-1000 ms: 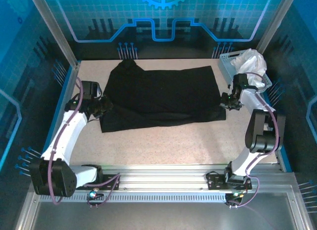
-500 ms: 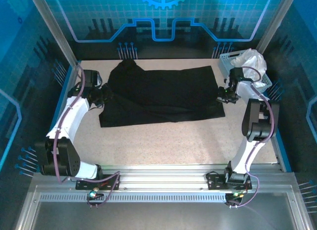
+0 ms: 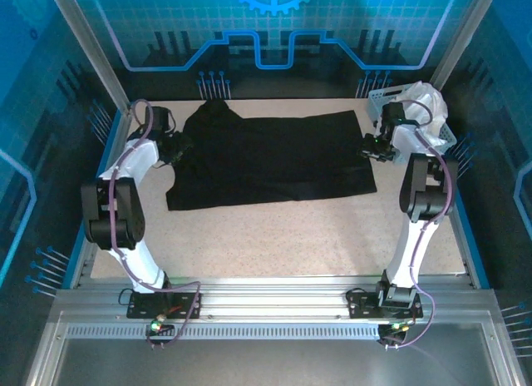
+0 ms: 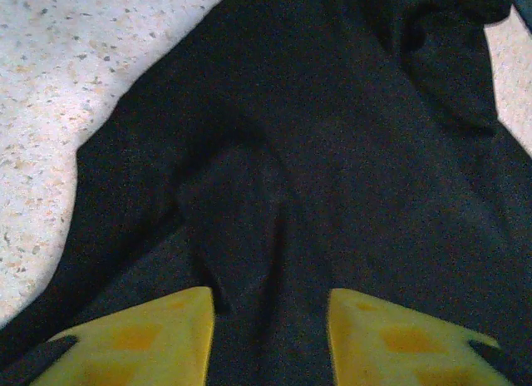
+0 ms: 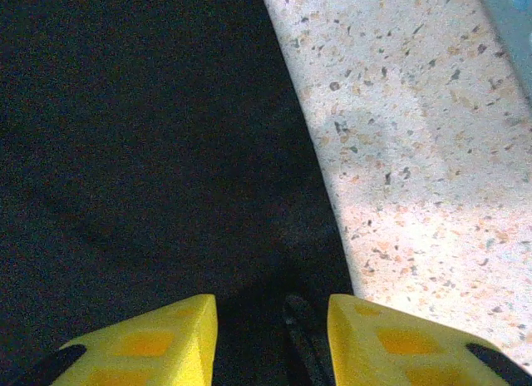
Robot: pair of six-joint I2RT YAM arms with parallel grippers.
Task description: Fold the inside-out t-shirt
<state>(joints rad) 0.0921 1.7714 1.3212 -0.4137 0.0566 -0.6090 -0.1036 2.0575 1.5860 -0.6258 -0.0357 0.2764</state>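
The inside-out t-shirt [image 3: 274, 157] lies spread as a black, roughly rectangular layer across the far half of the table, with one sleeve bunched at its far left corner. My left gripper [image 3: 177, 146] sits over the shirt's left edge. In the left wrist view its yellow fingers [image 4: 150, 340] stand apart over wrinkled black cloth [image 4: 332, 153], so the left gripper [image 4: 272, 319] is open. My right gripper [image 3: 371, 149] is at the shirt's right edge. The right gripper [image 5: 273, 319] is open too, with a black hem [image 5: 303, 336] lying between its fingers.
A pale blue basket [image 3: 378, 103] holding a white cloth [image 3: 420, 99] stands at the far right corner, just behind my right wrist. Bare speckled tabletop [image 3: 274, 236] stretches from the shirt to the near rail. Blue side walls close in the table.
Both grippers moved away from the arm bases along the shirt's side edges, and their jaws went from shut to open. The shirt's near edge shifted slightly farther back.
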